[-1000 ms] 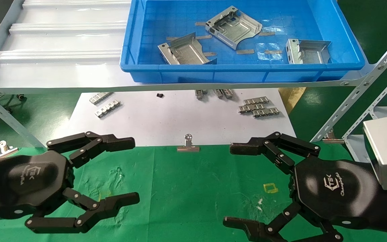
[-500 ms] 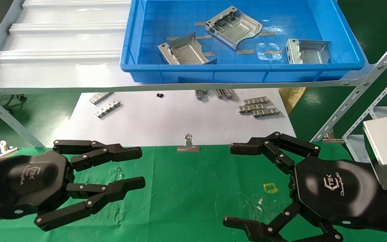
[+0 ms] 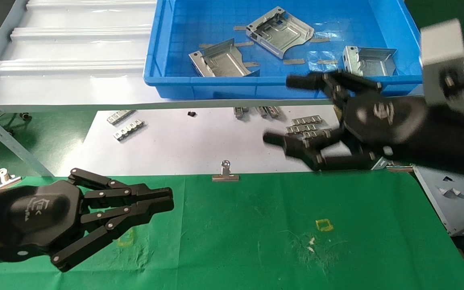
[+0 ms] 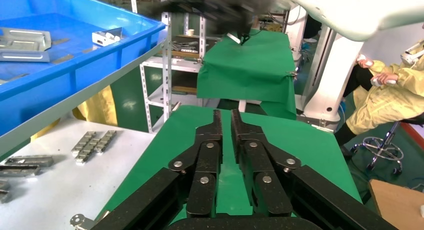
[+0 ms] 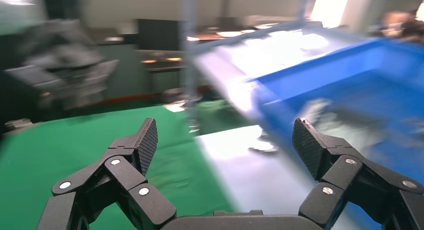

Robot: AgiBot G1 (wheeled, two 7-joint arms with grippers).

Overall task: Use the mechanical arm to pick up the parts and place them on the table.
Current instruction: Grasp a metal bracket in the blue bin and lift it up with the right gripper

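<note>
step: we judge the reach, our right gripper (image 3: pixel 296 117) fingers spread wide, right of centre, empty | parts (image 3: pixel 224 60) lie in blue bin (image 3: pixel 381 84), top of frame | next: clear bin wall, descend onto a bracket | left gripper (image 3: pixel 163 200) fingers together, lower left over green table (image 3: pixel 256 225) | white sheet (image 3: pixel 199 141) mid-frame, shelving beyond

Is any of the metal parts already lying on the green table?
No: all three parts lie inside the blue bin, and none lies on the green table.
</note>
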